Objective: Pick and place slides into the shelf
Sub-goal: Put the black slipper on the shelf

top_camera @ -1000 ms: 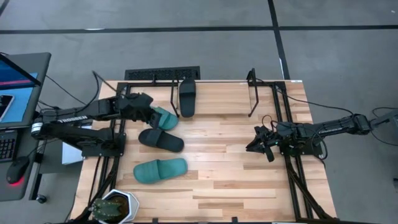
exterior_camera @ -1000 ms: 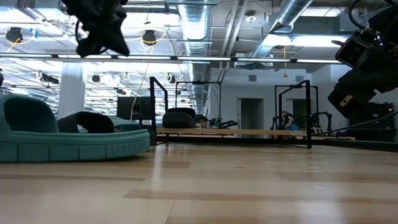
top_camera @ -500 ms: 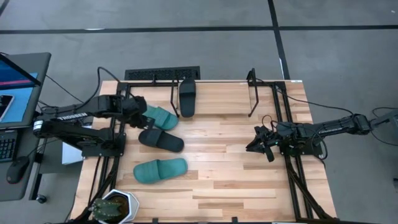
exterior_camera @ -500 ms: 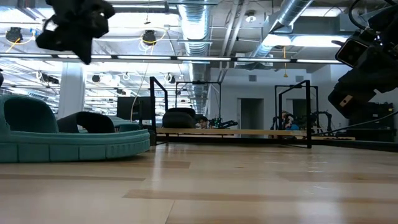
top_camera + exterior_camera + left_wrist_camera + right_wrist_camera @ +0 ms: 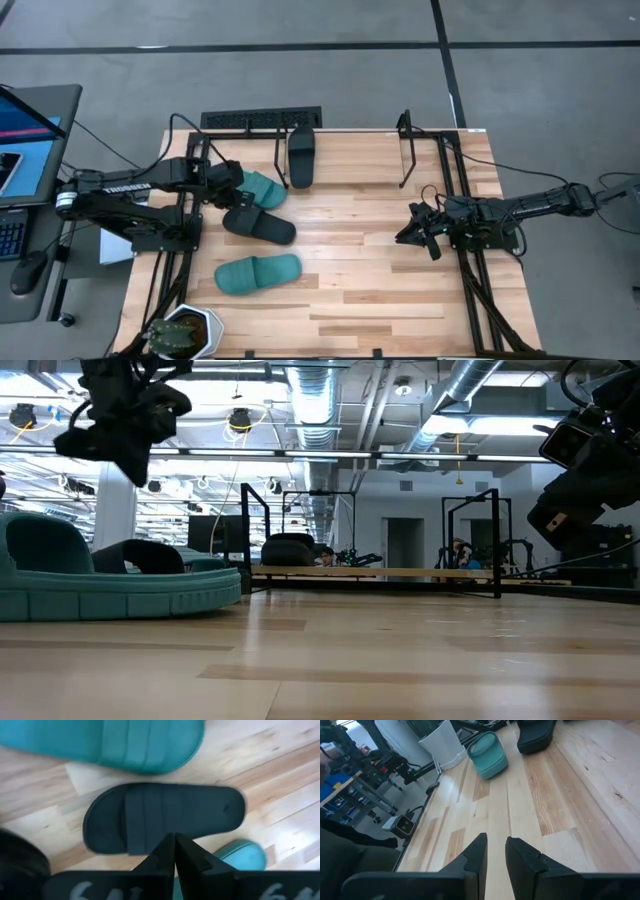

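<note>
Since a second ago, the left gripper [image 5: 228, 185] has been drawn back toward the left edge of the table and then brought slightly forward again, so that it is now held above the table just beside the heel end of one teal slide [image 5: 258, 188]. Its fingers [image 5: 176, 854] are pressed fully together, and nothing is held between them.

Directly below and just ahead of the left gripper, a black slide [image 5: 165, 817] is seen lying flat on the wood, with the teal slide beyond it. A second teal slide [image 5: 258, 273] lies nearer the front of the table, well apart from the gripper; only its rounded end shows in the left wrist view.

At the far edge of the table, the shelf [image 5: 340, 150] is placed, with the other black slide [image 5: 301, 155] resting in it beside its left post, out of reach of the closed fingers.

The right gripper [image 5: 418, 235] is parked near the right edge of the table, well apart from every slide. A narrow gap is kept between its fingers [image 5: 476, 854], and nothing is gripped.
</note>
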Action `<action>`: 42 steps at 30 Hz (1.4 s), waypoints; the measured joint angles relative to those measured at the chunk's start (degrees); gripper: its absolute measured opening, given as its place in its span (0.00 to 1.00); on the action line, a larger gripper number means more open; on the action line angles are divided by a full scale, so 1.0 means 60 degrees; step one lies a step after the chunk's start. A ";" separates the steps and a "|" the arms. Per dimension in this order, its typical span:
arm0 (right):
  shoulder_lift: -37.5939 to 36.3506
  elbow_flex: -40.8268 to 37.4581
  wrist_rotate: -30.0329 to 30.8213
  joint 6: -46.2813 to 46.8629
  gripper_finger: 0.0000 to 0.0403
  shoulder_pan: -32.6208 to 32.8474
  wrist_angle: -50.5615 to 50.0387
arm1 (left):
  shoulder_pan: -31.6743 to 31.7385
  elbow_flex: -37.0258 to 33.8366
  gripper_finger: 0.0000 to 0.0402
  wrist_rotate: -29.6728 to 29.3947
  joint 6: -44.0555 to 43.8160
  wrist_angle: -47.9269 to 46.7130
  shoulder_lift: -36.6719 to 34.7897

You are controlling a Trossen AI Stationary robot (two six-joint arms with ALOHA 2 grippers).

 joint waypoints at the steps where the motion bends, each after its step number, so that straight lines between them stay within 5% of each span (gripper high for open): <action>1: -0.0004 -0.0002 0.0000 0.0002 0.15 0.0000 0.0000 | 0.0000 -0.0070 0.00 0.0079 -0.0002 0.0122 0.0068; 13: 0.0000 0.0000 0.0007 0.0000 0.15 0.0000 -0.0001 | -0.0263 -0.0154 0.04 0.0517 0.0307 0.0380 0.1649; 30: 0.0000 -0.0003 0.0004 0.0002 0.15 0.0001 -0.0002 | -0.0452 -0.0158 0.43 0.0546 0.0516 0.0285 0.2593; 42: 0.0000 -0.0001 0.0004 0.0001 0.15 0.0001 -0.0002 | -0.0678 -0.0158 0.45 -0.0072 -0.0545 0.0670 0.2589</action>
